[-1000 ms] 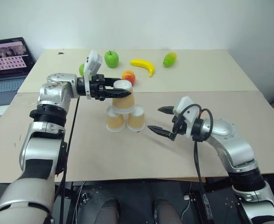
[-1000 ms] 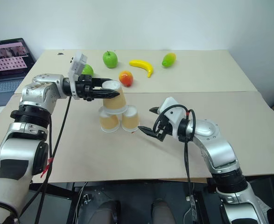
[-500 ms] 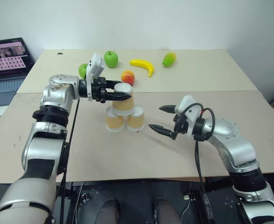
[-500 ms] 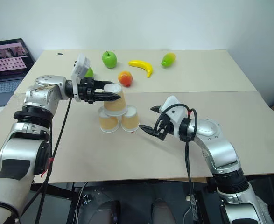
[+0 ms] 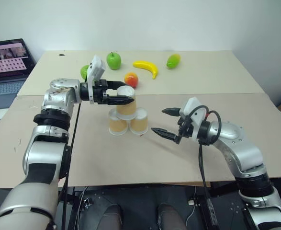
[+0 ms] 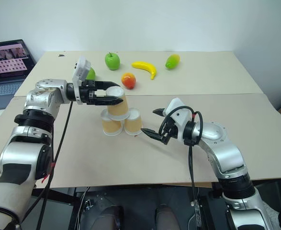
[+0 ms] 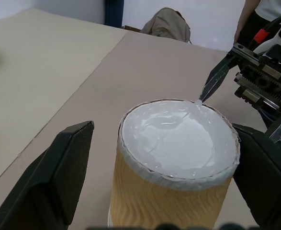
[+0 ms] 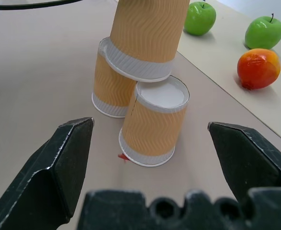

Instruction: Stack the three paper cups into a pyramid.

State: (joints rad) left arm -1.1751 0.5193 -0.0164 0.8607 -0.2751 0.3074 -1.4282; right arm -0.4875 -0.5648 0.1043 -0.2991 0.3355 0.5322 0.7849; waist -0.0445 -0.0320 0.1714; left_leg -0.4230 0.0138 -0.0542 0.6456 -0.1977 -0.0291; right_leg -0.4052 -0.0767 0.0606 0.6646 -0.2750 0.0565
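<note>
Nearest the front edge of the tan worktop (image 5: 130, 163), right gripper (image 5: 165, 122) hovering level, black fingers spread wide with nothing between them, aimed at the stack from just beside it. Farther in, near the middle of the worktop: three tan-orange tapered paper cups with white rims, all upside down, two bottom cups (image 5: 129, 122) touching side by side, top cup (image 5: 126, 102) resting across their bases, slightly tilted. Likely very light, thin-walled, easily crushed or toppled by a brush; best taken by a gentle pinch across the ribbed side, mid-height. Left gripper (image 6: 107, 94) reaching level across from the left edge, fingers (image 7: 63, 165) parted on either side of the top cup, apparently clear of its wall. Beyond, toward the far edge: orange-red round fruit (image 5: 131, 79).
</note>
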